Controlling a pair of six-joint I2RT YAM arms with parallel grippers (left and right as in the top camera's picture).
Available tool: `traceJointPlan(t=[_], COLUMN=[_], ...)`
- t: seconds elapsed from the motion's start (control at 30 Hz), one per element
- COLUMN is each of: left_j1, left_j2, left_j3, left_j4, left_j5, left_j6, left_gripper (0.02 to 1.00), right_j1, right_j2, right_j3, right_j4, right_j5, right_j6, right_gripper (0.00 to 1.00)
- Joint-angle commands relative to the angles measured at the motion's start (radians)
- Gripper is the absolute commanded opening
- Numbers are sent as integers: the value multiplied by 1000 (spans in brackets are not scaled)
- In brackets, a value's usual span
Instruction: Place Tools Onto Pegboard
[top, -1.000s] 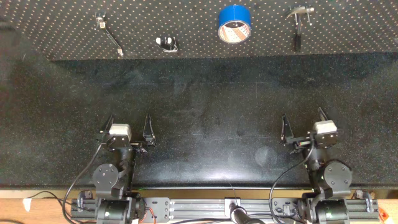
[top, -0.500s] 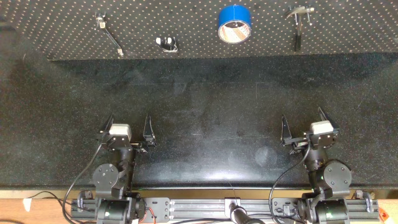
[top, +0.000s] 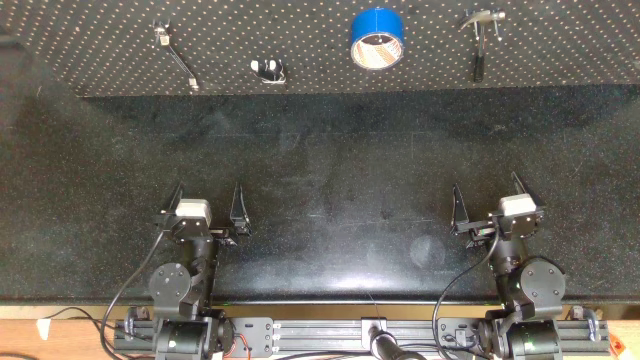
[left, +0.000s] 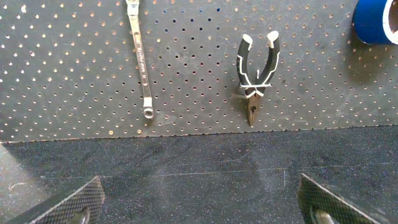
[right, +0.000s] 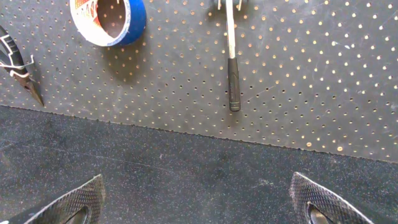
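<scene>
Desk (top: 330, 170) under both jaws; I read left jaws and right jaws as released, gripping nothing. Pegboard (top: 300, 40) ahead, well apart. Tape roll (top: 377, 22) and hammer (right: 232, 62), handle down, hang ahead of right jaws; wrench (left: 142, 59), upright, and pliers (left: 255, 74) ahead of left. Task looks complete.

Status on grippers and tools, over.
Left gripper and right gripper open, empty. Wrench, pliers, tape, hammer hang on pegboard. Nothing in the way.
</scene>
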Motion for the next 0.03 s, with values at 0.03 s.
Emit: traceJointPlan(t=[0.03], left_j1=[-4], left_j2=[-6], left_j3=[-2], left_j4=[-7], left_j5=[0], left_j6=[2], left_gripper=[996], right_j1=[6], right_j2=[-8], right_j3=[-3], right_j4=[-7], right_j5=[17], right_j6=[-17], right_gripper=[965])
